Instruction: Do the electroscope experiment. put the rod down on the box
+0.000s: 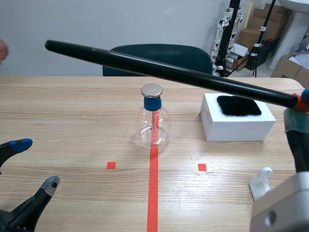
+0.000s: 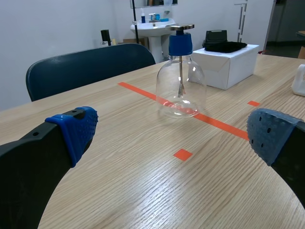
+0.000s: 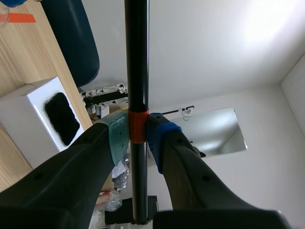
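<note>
Scene view: saw rod (image 1: 169,72) off the table (image 1: 72,111), clamped at its orange band in right gripper (image 1: 299,104) near the table's right edge. Noted it slanting up from there toward the far left corner, passing over white box (image 1: 236,126) and above the metal cap of electroscope (image 1: 153,121), apart from both. Found the electroscope upright mid-table on the red tape line, and the box between it and the right edge, with black cloth (image 1: 239,105) lying on its top. Spotted left gripper (image 1: 36,163) low at the near left corner, fingers spread, nothing between them. Logged small white object (image 1: 261,182) near the front right corner, and dark chair (image 1: 159,55) behind the far edge. Left wrist view: saw left gripper (image 2: 174,132) with both blue pads wide apart over bare wood, holding nothing. Found the electroscope (image 2: 181,81) ahead of it on the tape line, the box (image 2: 228,67) and cloth (image 2: 224,46) beyond. Right wrist view: saw right gripper (image 3: 138,133) closed tight on the rod (image 3: 137,57), pads pressed on either side of the orange band. Noted the box (image 3: 28,124) with the cloth (image 3: 62,117) off to one side of the fingers, well apart from the rod.
</note>
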